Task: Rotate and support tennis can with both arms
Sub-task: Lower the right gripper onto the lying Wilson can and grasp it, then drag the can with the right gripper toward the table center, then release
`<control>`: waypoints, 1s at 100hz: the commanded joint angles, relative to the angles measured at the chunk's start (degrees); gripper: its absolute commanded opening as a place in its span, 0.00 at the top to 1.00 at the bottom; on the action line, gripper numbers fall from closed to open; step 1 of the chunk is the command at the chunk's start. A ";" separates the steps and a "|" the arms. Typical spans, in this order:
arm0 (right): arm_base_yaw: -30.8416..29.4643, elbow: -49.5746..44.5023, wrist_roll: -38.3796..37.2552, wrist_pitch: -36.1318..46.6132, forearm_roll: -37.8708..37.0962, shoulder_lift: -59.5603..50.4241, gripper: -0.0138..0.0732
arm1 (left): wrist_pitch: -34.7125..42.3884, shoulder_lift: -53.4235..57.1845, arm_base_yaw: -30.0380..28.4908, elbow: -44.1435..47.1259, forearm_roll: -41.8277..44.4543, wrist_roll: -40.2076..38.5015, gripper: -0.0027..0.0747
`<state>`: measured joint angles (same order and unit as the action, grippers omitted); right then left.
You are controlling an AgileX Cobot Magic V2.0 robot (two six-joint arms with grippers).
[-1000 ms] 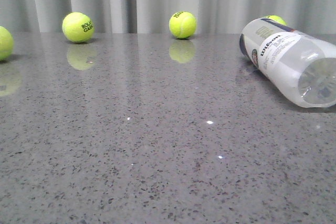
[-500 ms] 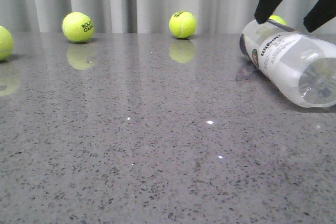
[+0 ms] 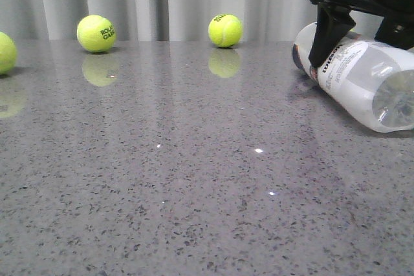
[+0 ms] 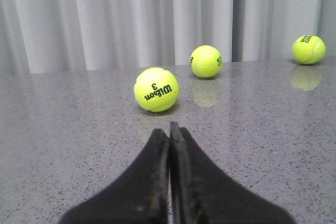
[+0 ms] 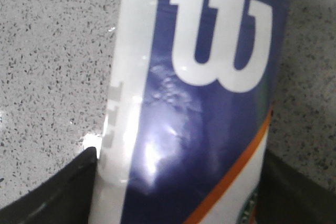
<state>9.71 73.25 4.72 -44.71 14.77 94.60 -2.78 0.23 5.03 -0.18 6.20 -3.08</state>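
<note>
The tennis can (image 3: 362, 75) lies on its side at the right of the grey table, its clear end towards the camera. My right gripper (image 3: 356, 50) has come down over it and stands open, one black finger (image 3: 326, 30) on each side of the can. In the right wrist view the navy panel with the white "W" and orange stripe of the tennis can (image 5: 210, 103) fills the gap of the right gripper (image 5: 181, 156); both fingers lie close against its sides. My left gripper (image 4: 169, 129) is shut and empty, low over the table, and out of the front view.
Three yellow-green tennis balls (image 3: 96, 33) (image 3: 225, 30) (image 3: 3, 52) rest along the table's back and left edge before a grey curtain. In the left wrist view a Wilson ball (image 4: 156, 89) lies just ahead of the left fingers, with two balls (image 4: 206, 61) (image 4: 308, 49) farther off.
The right arm entered from above and dropped until its fingers straddle the can. The can shifted slightly to the left. The balls have stayed put.
</note>
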 commanded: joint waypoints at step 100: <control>20.54 29.33 56.84 -15.45 -10.26 9.21 0.66 | 4.56 2.24 -0.23 2.75 0.01 -0.53 0.99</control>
<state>29.82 100.63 59.78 -62.52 8.19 104.68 -2.78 0.23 5.03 -0.18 6.20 -3.12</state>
